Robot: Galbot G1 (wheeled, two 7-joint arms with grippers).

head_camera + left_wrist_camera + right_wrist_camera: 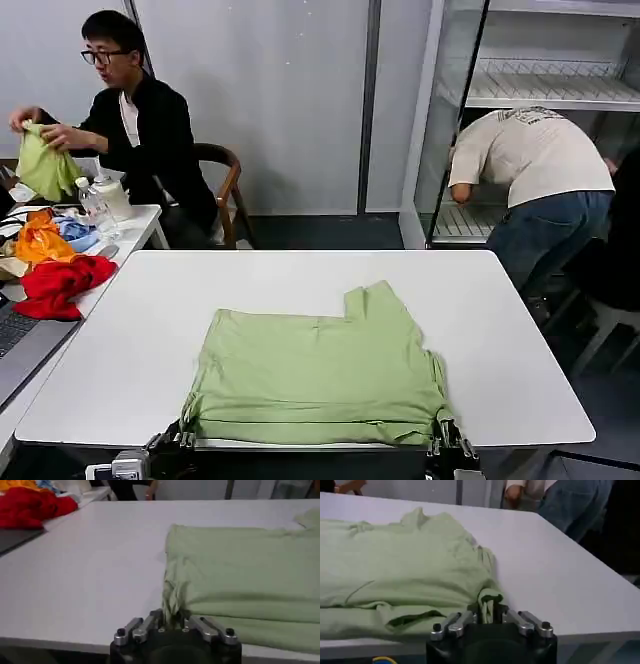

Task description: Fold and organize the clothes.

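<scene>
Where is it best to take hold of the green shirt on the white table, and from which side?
Grip the green shirt at its two near-edge corners, coming in from the robot's side. That edge lies along the white table rim, and the left gripper and right gripper already pinch bunched fabric there.

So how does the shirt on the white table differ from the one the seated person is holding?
The table shirt lies flat and partly folded; the held shirt hangs bunched in that person's hands. The table shirt is pinched at its near corners by the left pincer and right pincer; no pincer touches the held shirt. Both are the same light yellow-green.
</scene>
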